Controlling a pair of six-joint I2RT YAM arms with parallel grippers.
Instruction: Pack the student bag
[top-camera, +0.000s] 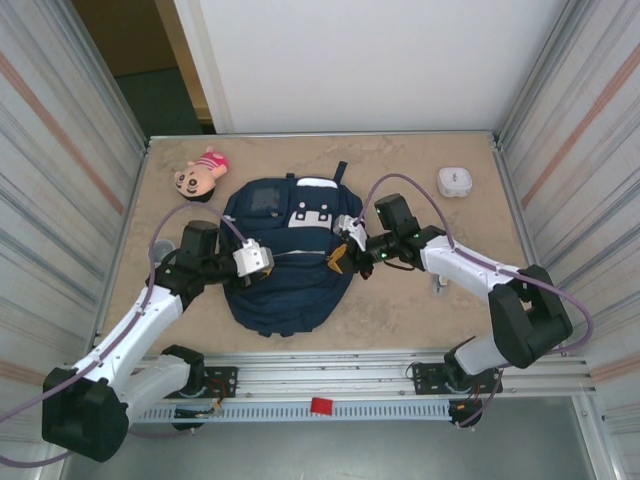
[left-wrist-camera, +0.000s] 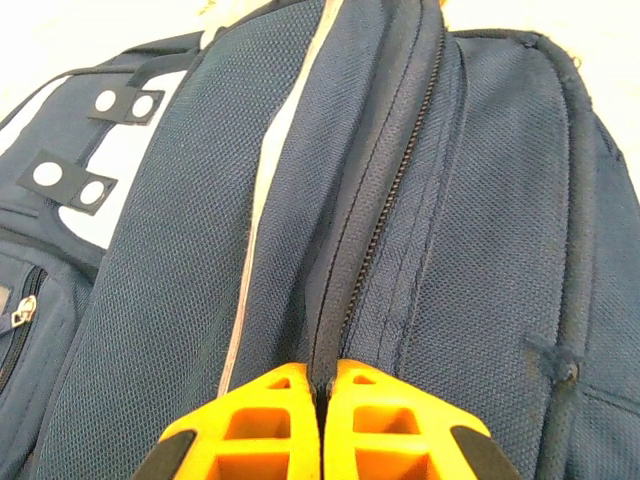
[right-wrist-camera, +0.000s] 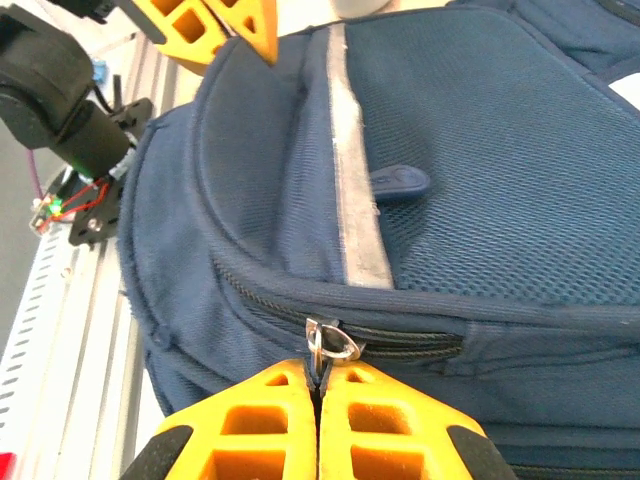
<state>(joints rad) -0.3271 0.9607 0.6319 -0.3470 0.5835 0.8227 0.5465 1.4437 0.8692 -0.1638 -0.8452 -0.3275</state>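
Right pincer (right-wrist-camera: 318, 378) tight on zipper pull (right-wrist-camera: 327, 343); left pincer (left-wrist-camera: 320, 378) tight on student bag (left-wrist-camera: 480, 200) seam

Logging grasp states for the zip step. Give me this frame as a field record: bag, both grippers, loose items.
bag: lying on table, centre, between the arms
left gripper: jaws shut on bag fabric at a zip seam
right gripper: jaws shut on zip pull
doll: on table, beyond bag, left
white item: on table, far right, apart from bag
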